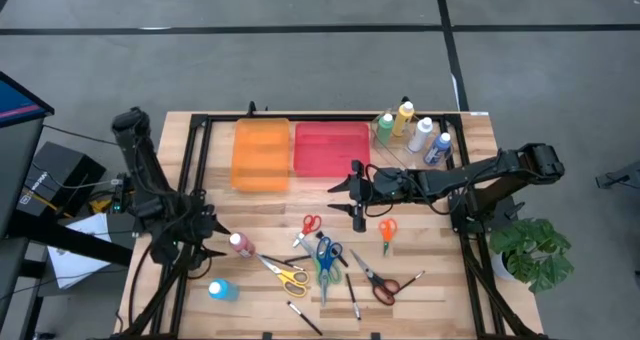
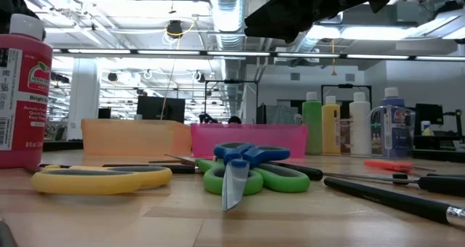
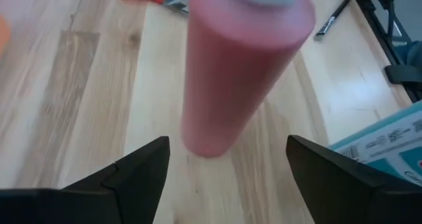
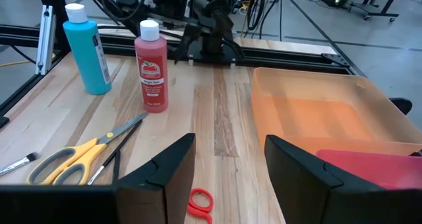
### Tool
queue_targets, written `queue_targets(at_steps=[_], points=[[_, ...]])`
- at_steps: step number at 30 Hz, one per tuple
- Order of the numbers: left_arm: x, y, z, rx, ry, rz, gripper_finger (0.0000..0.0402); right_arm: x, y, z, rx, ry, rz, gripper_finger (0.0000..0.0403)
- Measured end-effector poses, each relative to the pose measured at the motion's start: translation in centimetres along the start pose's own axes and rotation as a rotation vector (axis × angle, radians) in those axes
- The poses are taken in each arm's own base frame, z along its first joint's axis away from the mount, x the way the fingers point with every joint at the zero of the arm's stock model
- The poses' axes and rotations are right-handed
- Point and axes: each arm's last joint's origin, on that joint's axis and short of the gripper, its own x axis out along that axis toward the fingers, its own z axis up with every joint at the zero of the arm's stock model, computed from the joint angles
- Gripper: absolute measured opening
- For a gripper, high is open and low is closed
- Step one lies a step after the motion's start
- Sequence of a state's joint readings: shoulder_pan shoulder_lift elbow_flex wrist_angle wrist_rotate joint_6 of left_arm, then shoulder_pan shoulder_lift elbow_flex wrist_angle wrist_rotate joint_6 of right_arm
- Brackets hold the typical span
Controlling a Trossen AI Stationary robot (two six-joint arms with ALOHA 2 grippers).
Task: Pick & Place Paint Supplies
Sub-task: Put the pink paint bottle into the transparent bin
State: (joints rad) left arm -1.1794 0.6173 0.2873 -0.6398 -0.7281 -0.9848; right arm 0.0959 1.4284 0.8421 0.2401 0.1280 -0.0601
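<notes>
The pink paint bottle (image 1: pixel 240 243) (image 3: pixel 244 66) stands upright on its base on the table, and my left gripper (image 1: pixel 213 237) (image 3: pixel 227 165) is open right in front of it, one finger on each side, touching nothing. A blue bottle (image 1: pixel 222 290) stands closer to the near edge. Several scissors lie flat mid-table: red (image 1: pixel 308 227), orange (image 1: pixel 387 230), blue and green (image 1: pixel 325 255), yellow (image 1: pixel 288 273). Thin brushes (image 1: pixel 352 295) lie near them. My right gripper (image 1: pixel 350 195) (image 4: pixel 227 165) is open above the table near the red tray.
An orange tray (image 1: pixel 261 155) and a red tray (image 1: pixel 331 148) sit side by side at the far edge. Green, yellow, white and blue bottles (image 1: pixel 410 130) stand in the far right corner. A potted plant (image 1: pixel 530 250) is beyond the right edge.
</notes>
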Motion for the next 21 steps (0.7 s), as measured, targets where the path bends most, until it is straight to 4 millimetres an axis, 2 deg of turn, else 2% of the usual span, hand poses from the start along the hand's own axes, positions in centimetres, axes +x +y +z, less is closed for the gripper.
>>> queue_targets(at_steps=[8, 14, 21], points=[[1.4, 0.8, -2.5, -0.017, -0.157, 0.034, 0.0299, 0.0, 0.0, 0.0, 0.000, -0.003, 0.000, 0.0179], [1.6, -0.1, -2.1, 0.064, -0.233, 0.028, 0.0298, 0.0, 0.0, 0.0, 0.001, -0.003, -0.001, 0.0179], [1.9, -0.6, -2.1, 0.067, -0.287, 0.068, 0.0298, 0.0, 0.0, 0.0, 0.001, -0.003, -0.001, 0.0179]])
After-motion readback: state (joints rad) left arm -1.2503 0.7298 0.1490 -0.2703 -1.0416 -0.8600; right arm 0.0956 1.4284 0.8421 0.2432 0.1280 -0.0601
